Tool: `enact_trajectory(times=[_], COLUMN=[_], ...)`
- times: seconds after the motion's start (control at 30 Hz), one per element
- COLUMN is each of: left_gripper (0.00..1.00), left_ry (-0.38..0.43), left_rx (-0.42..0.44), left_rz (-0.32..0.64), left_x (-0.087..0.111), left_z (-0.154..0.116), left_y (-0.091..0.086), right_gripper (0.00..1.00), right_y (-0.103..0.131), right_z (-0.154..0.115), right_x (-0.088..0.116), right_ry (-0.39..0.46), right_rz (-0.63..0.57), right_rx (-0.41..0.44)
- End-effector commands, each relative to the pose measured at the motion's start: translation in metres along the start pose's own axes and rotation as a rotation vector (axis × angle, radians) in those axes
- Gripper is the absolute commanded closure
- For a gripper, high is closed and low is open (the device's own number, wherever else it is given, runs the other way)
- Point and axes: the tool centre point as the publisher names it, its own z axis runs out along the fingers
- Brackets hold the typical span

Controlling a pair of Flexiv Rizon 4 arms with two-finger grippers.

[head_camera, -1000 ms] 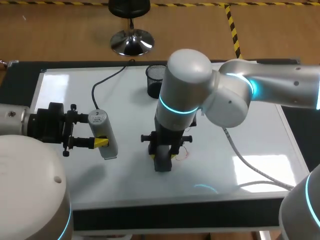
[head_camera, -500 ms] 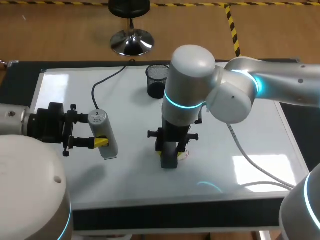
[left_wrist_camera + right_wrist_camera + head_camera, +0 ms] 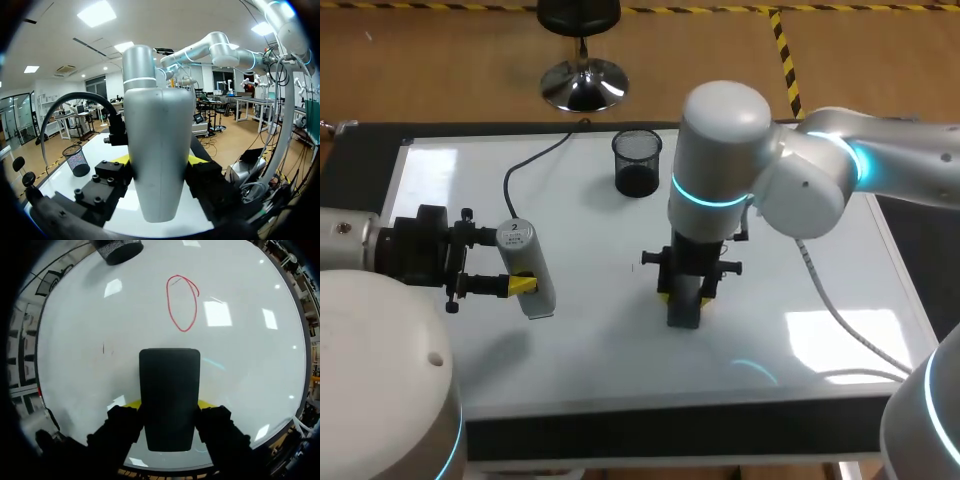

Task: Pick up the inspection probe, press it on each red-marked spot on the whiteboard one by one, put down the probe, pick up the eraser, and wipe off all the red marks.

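Head view: at the left of the frame, the left gripper (image 3: 517, 268) clamps the probe (image 3: 535, 295). At centre, the right gripper (image 3: 685, 297) grips the eraser (image 3: 684, 316) over the whiteboard (image 3: 580, 340).
Left wrist view: the probe sits squeezed between the fingers.
Right wrist view: a red mark (image 3: 182, 302) lies ahead of the held eraser.

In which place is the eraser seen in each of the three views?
Head view: eraser at the whiteboard's middle, right of the probe.
Left wrist view: not visible; the probe fills the middle.
Right wrist view: held between the jaws, short of the red oval.
Shared landmark: mesh cup, also in both wrist views.
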Motion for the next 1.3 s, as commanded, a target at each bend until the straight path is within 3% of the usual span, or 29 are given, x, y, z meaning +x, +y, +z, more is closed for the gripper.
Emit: enact_trajectory(times=[0.03, 0.23, 0.4, 0.67, 0.97, 1.3], left_gripper=[1.0, 1.0, 1.0, 1.0, 1.0, 1.0], left_ry=[-0.003, -0.003, -0.003, -0.003, -0.003, -0.003], left_rx=[0.0, 0.0, 0.0, 0.0, 0.0, 0.0], left_rz=[0.002, 0.002, 0.002, 0.002, 0.002, 0.002], left_x=[0.002, 0.002, 0.002, 0.002, 0.002, 0.002], left_z=[-0.001, -0.001, -0.001, -0.001, -0.001, -0.001], left_y=[-0.002, -0.002, -0.002, -0.002, -0.002, -0.002], right_gripper=[1.0, 1.0, 1.0, 1.0, 1.0, 1.0], right_y=[0.003, 0.006, 0.005, -0.004, -0.013, -0.024], right_z=[0.017, 0.003, -0.013, -0.026, -0.008, -0.001], right_x=[-0.033, -0.053, -0.052, -0.025, 0.008, 0.03], right_ry=[0.004, -0.021, -0.012, 0.006, 0.018, 0.057], right_rz=[0.018, 0.06, 0.063, 0.01, -0.06, -0.1], right_rx=[-0.007, -0.034, -0.06, -0.085, -0.041, -0.017])
